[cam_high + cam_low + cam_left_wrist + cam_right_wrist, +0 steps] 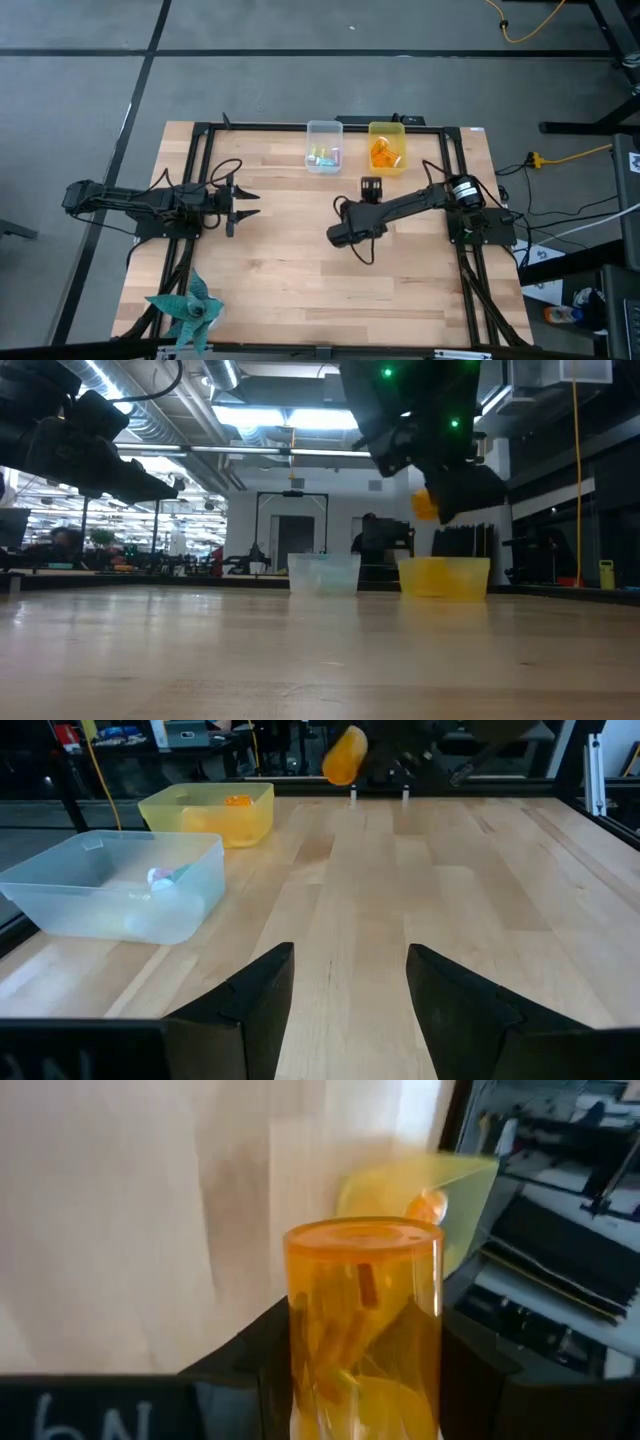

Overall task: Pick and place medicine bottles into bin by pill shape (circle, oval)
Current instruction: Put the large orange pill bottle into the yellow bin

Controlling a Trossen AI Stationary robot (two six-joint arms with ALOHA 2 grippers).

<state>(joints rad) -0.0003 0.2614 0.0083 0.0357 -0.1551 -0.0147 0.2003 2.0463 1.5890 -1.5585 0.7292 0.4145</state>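
My right gripper (pixel 371 186) is shut on an amber medicine bottle (pixel 365 1330). It hangs above the middle of the table, on the near side of the yellow bin (pixel 387 146). In the low view the bottle (pixel 425 505) shows orange under the dark gripper, well above the tabletop. The yellow bin holds amber bottles (pixel 383 152). Beside it, the clear bin (pixel 324 146) holds pastel vials (pixel 322 156). My left gripper (pixel 245 203) waits open at the table's left, with nothing between its fingers. My right gripper pinches the amber bottle's side walls (pixel 300 1350) between its two fingers, one finger (pixel 250 1360) on each side. The bottle lies along the fingers, its flat end (pixel 365 1235) sticking out past their tips. The gripper slants down toward the far side. The bottle is lifted clear of the table.
A teal paper pinwheel (pixel 185 312) lies at the near left corner. Black frame rails (pixel 200 180) run along the table's left, right and far edges. Bare wood (pixel 300 270) spreads between the arms and toward the near edge.
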